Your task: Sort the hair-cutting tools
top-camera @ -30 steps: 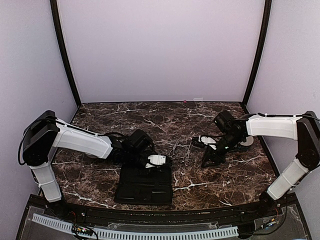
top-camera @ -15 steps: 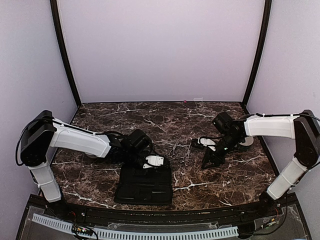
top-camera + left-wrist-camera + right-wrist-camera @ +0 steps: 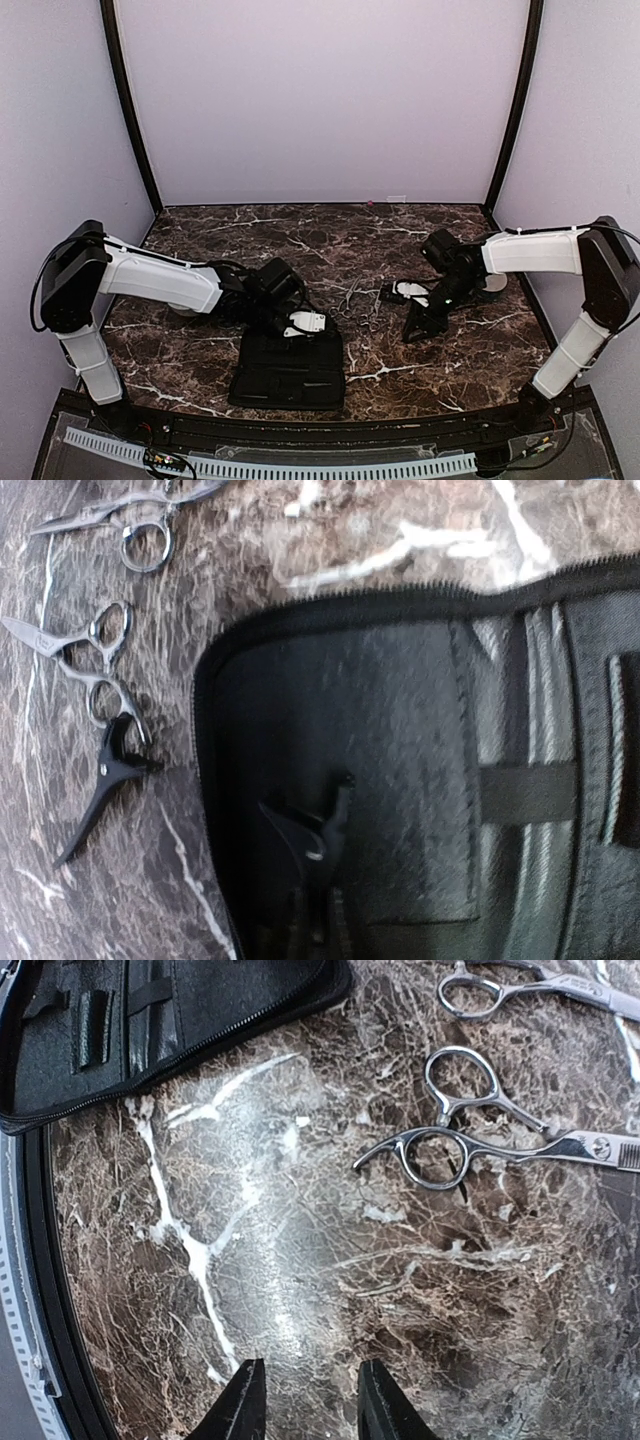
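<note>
Several silver ring-handled scissors [image 3: 358, 303] lie on the marble between my arms. The left wrist view shows two pairs [image 3: 92, 652] and a slim black piece [image 3: 104, 792] left of the open black case [image 3: 400, 730]. My left gripper [image 3: 300, 326] hovers over the case's far edge. Its jaws stand close together on a slim dark tool [image 3: 335, 825], and the fingers are hard to make out. My right gripper [image 3: 305, 1410] is open and empty, low over bare marble. Thinning scissors [image 3: 470, 1145] and another pair [image 3: 500, 990] lie ahead of it.
The black case [image 3: 290, 368] lies open near the front edge, and its corner shows in the right wrist view [image 3: 150, 1010]. A white bowl [image 3: 494, 284] sits partly hidden behind the right arm. The table's front rim [image 3: 40, 1290] lies close to the right gripper.
The left gripper has shifted slightly to the left. The scissors on the marble have not moved.
</note>
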You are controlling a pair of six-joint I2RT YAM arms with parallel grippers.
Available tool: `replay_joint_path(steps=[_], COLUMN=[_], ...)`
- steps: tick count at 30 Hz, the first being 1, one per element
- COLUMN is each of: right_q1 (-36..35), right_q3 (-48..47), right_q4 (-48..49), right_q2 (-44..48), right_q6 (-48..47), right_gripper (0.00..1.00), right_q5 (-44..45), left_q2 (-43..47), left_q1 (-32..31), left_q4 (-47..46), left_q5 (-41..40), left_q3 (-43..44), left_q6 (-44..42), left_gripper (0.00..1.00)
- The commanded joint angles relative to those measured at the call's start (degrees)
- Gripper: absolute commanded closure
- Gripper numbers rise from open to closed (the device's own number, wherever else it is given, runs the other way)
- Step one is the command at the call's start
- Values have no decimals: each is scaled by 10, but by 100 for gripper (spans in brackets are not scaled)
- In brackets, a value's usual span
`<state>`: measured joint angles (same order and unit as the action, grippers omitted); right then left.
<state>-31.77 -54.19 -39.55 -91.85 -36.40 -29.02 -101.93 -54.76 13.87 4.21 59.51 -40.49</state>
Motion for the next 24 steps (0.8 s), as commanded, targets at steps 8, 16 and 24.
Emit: replay_joint_path(steps=[8, 16, 24], right_q1=[-7, -11, -71], right_q3=[-11, -130, -273], right_q4=[-6, -23, 48], right_q2=[29, 36, -101], right_q6=[12, 53, 103], right_gripper=[68, 65, 68], right_q5=[-25, -19, 114], left_q2=[86, 218, 268], left_q1=[-20, 10, 133], left_q4=[46, -420, -244], left_q5=[-98, -452, -454], left_q3=[34, -61, -71], left_q6=[12, 93, 442], left_gripper=[62, 2, 1])
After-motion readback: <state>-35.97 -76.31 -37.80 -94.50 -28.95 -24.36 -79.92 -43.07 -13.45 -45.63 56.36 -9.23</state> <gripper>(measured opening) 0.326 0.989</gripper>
